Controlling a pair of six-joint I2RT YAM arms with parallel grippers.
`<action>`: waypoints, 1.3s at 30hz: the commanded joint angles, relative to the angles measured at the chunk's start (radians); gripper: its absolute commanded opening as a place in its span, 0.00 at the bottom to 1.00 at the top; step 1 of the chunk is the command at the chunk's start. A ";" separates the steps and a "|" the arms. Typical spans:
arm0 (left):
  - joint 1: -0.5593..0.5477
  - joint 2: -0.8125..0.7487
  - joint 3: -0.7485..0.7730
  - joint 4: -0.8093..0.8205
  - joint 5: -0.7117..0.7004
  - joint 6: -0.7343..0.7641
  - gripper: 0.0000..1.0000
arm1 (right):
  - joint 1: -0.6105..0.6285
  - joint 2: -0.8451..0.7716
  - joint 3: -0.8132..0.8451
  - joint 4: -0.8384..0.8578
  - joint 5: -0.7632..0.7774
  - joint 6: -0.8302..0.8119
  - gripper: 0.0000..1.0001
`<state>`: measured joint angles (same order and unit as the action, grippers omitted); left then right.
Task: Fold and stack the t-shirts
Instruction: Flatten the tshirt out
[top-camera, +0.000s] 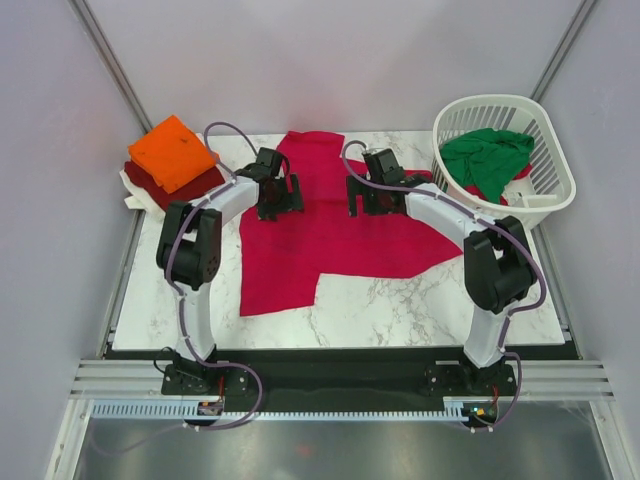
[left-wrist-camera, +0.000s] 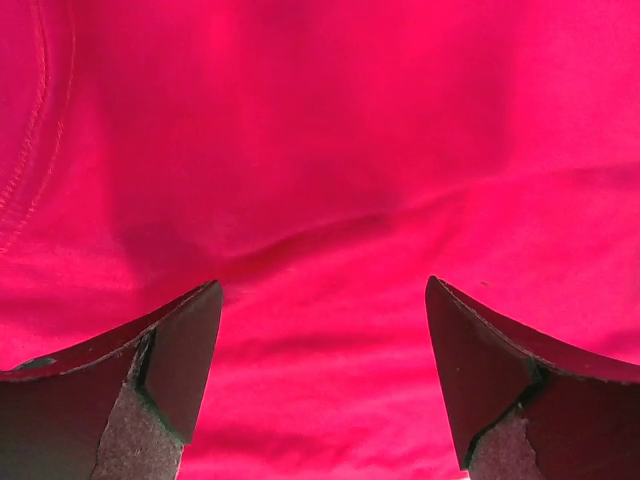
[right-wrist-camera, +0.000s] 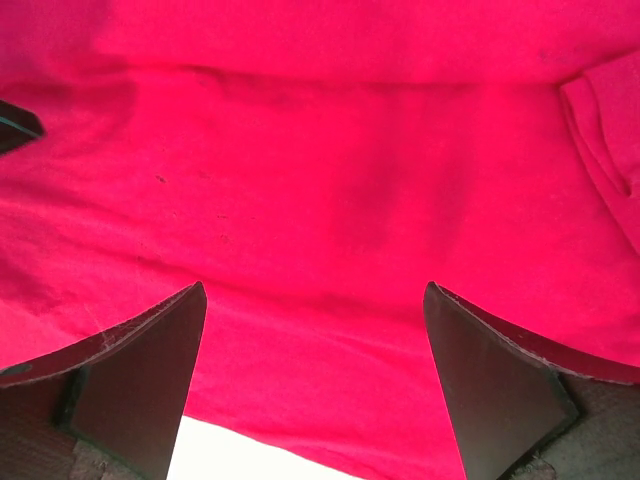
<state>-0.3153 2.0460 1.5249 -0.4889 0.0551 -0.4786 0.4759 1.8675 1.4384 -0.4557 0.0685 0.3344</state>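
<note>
A crimson-red t-shirt lies spread on the marble table, its cloth filling both wrist views. My left gripper hovers just over the shirt's upper left part, jaws wide apart and open, with only flat cloth between them. My right gripper stands open over the upper right part, near an edge of the cloth where white table shows. An orange t-shirt lies folded on a dark red one and a white one.
A white slatted basket stands at the back right and holds a green t-shirt. The folded stack sits at the table's back left corner. Bare marble shows along the front, below the shirt's cut-out corner.
</note>
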 joint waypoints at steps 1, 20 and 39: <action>0.016 0.020 0.000 0.019 -0.052 -0.077 0.89 | -0.005 -0.007 0.013 0.040 0.028 -0.021 0.98; 0.274 -0.530 -0.582 0.021 -0.061 -0.169 0.89 | -0.056 0.064 0.017 0.064 -0.018 0.003 0.98; 0.090 -0.739 -0.400 -0.237 -0.258 0.166 0.90 | -0.045 0.304 0.240 0.009 0.149 0.003 0.62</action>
<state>-0.2241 1.3010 1.1790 -0.6769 -0.1154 -0.3965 0.4324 2.1387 1.6150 -0.4339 0.1856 0.3305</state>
